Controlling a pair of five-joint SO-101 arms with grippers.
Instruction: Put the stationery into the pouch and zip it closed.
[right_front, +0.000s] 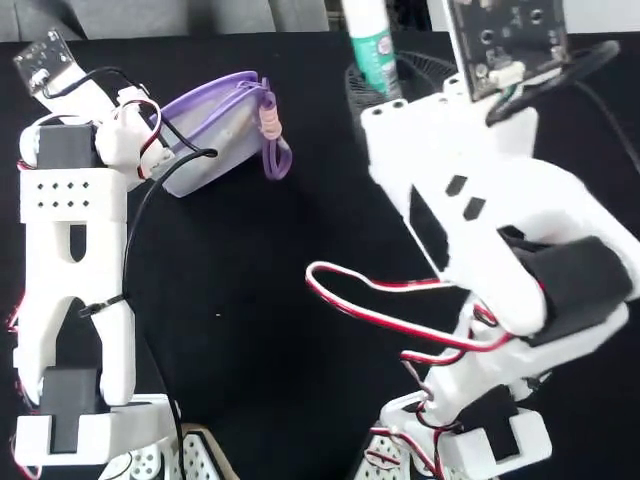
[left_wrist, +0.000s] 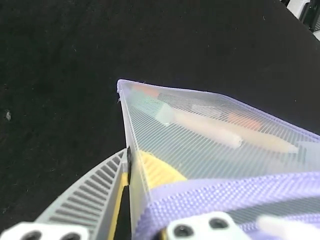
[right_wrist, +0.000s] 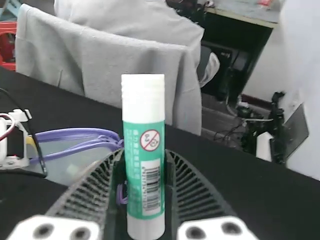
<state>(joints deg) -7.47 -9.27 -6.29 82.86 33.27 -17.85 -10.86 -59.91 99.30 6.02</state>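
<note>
**Pouch** (right_front: 215, 135): translucent with a purple zip. It was held up over the left side of the table (right_front: 250, 300), its mouth apparently open, with pen-like items showing through the wall.

**Left gripper** (left_wrist: 128, 167): pinched one pouch wall near its end.

**Right gripper** (right_wrist: 143, 167): pressed against a glue stick (right_wrist: 143, 150), which it held upright above the table, well apart from the pouch.

**Status, judged:** the stick was not yet in and the zip was undone.

**Hazards, judged:**
- The stick, carried upright, might strike the rim rather than enter the mouth.
- The soft wall might sag or slip from the left pinch, narrowing the opening.
- The smooth stick might slide between the fingers when tilted.
</note>
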